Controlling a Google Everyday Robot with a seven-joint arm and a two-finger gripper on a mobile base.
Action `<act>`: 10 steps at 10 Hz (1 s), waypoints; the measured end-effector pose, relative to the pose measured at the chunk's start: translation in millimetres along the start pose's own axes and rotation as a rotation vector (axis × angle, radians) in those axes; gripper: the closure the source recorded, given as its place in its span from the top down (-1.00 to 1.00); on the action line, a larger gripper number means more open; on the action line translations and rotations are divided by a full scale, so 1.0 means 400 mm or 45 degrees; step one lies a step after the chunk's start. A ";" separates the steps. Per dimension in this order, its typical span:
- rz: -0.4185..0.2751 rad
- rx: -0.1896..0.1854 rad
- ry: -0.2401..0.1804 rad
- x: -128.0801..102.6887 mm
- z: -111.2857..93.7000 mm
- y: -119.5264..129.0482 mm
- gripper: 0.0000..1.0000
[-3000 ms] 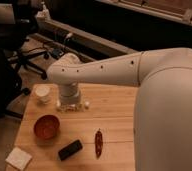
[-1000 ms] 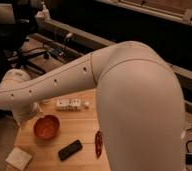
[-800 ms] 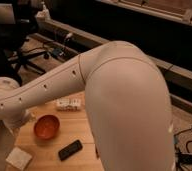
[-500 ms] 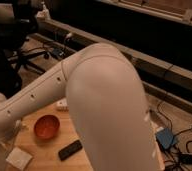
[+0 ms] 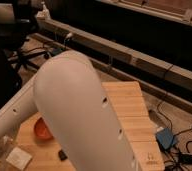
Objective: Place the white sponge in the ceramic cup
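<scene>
The white sponge (image 5: 19,159) lies flat on the wooden table (image 5: 129,107) near its front left corner. My arm (image 5: 84,115) sweeps across the middle of the camera view and down to the lower left. My gripper (image 5: 1,149) is at the left edge, just left of and above the sponge. The ceramic cup is hidden behind the arm. The red-brown bowl (image 5: 41,130) shows partly, just right of the sponge.
A small black object (image 5: 63,155) lies on the table right of the sponge. An office chair (image 5: 24,55) stands at the back left. A blue box (image 5: 165,138) and cables lie on the floor at the right.
My arm has swung further left and down toward the sponge's corner of the table. It now fills a little less of the view and hides the cup and the white blocky strip.
</scene>
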 end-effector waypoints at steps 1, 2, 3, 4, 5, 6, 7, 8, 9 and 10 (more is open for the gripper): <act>0.001 0.008 0.010 -0.009 0.021 0.007 0.30; 0.011 0.017 0.024 -0.016 0.045 0.009 0.30; 0.028 0.025 0.037 -0.020 0.066 0.005 0.30; 0.051 0.029 0.052 -0.023 0.086 -0.003 0.30; 0.078 0.028 0.066 -0.024 0.106 -0.015 0.30; 0.106 0.021 0.078 -0.026 0.121 -0.025 0.30; 0.138 -0.001 0.087 -0.027 0.135 -0.032 0.30; 0.156 -0.030 0.095 -0.026 0.148 -0.035 0.30; 0.166 -0.051 0.102 -0.024 0.156 -0.037 0.30; 0.171 -0.071 0.108 -0.021 0.165 -0.039 0.30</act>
